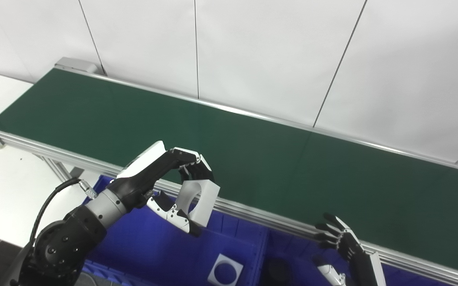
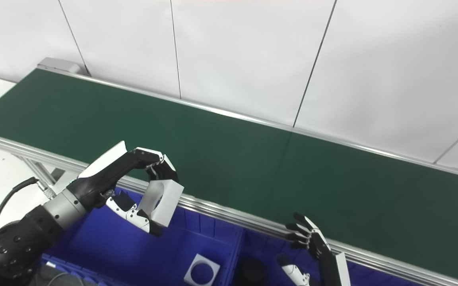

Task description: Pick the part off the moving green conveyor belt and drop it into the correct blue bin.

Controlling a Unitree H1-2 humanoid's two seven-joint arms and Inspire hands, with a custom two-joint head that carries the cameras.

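I was working in what looked like a small industrial test cell or robotics lab, not anywhere domestic. A long green conveyor belt [image 1: 253,155] ran across my view on a frame of aluminium rails [image 1: 249,212]. Blue plastic sorting bins [image 1: 153,242] sat just below its near edge. Behind it stood a plain white panelled wall [image 1: 272,51] with thin dark seams, and a pale table top showed at the left.

White square part [image 1: 200,198] with a round hole — tilted on edge above the blue bin [image 1: 149,242].
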